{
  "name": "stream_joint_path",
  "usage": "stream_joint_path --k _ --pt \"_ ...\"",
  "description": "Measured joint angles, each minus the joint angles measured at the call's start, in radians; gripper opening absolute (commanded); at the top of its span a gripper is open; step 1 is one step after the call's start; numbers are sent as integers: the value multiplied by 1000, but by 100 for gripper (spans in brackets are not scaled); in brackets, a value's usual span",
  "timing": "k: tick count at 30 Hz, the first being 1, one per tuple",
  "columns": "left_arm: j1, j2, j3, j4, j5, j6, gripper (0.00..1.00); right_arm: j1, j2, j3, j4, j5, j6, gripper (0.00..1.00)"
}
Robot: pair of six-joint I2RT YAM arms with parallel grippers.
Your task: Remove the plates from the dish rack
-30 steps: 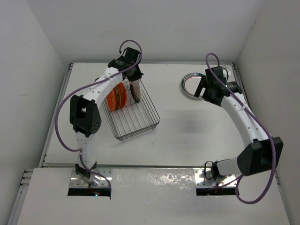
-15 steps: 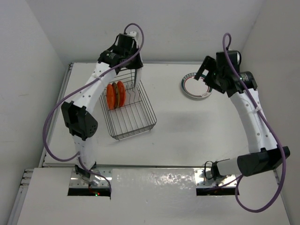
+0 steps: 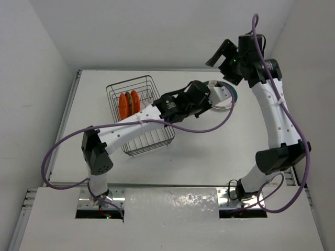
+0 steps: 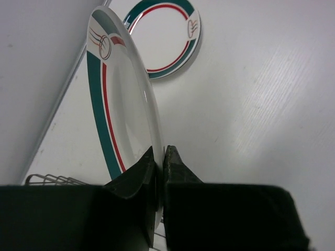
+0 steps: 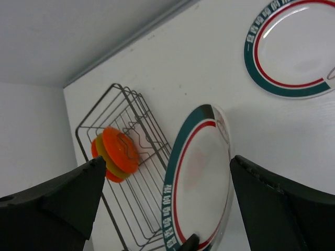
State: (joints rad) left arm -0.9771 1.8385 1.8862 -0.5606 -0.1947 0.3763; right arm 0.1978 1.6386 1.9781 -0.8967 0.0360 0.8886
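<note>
My left hand is clamped tight on the rim of a white plate, and that's a thin bite, just the fingertips pinching the edge with the plate standing nearly upright above them. It's out of the dish rack and up in the air over the far right of the tabletop.

Just beyond it lies a flat plate with the same teal and red band, face up on the tabletop. That's my landing zone, I'd say. The job now is to hand the plate over to my right hand, up in the air. I'd let the right fingers close on the plate, and only then let go with the left. Releasing before that would send it falling. With a pinch this narrow the plate could pivot in my grip, so it should be slow and smooth, no jerks.

My right hand hangs high above that corner with its fingers spread wide and nothing in them. There's room beneath it, as far as I can judge.

Back in the dish rack, two orange plates and a yellow-brown one between them stand side by side at the left, waiting their turn.
</note>
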Motion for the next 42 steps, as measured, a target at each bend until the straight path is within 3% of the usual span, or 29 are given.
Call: stream_joint_path --k 4,8,12,13,14,15,16,17,18,22,25,29,33,37,38,42 --pt "-27 7 -32 34 -95 83 0 0 -2 -106 -27 -12 -9 98" --pt "-26 12 -34 82 -162 125 0 0 -11 -198 -43 -11 -24 90" --pt "-26 12 -35 120 -180 140 0 0 -51 -302 21 -53 -16 54" --pt "-26 12 -37 122 -176 138 3 -2 -68 -345 70 -82 -3 20" --pt "-26 12 -41 122 -158 142 20 -5 -82 -383 117 -117 21 4" --pt "-28 13 -50 122 -146 136 31 -5 -85 -401 159 -143 34 0" --pt "-34 14 -60 128 -133 130 64 -5 -86 -415 171 -159 59 0" --pt "-39 14 -67 136 -132 130 87 -10 -85 -426 182 -169 61 0" --pt "-40 13 -72 146 -131 121 100 -14 -85 -442 199 -169 69 0" --pt "-21 -16 -125 193 -153 31 100 -72 -106 -571 308 -117 116 0" --pt "38 -77 -194 185 -132 -136 100 -132 -170 -790 464 -3 179 0" --pt "267 -248 -364 167 -47 -425 100 -184 -198 -1020 629 179 245 0" --pt "502 -391 -450 117 -57 -567 100 -203 -156 -1136 814 279 309 0" --pt "518 -474 -450 84 -58 -598 100 -229 -34 -1138 983 296 346 0" --pt "518 -486 -450 77 -51 -602 100 -233 -5 -1128 1010 296 349 4" --pt "554 -504 -457 52 -27 -639 100 -244 124 -1063 1085 278 376 36"
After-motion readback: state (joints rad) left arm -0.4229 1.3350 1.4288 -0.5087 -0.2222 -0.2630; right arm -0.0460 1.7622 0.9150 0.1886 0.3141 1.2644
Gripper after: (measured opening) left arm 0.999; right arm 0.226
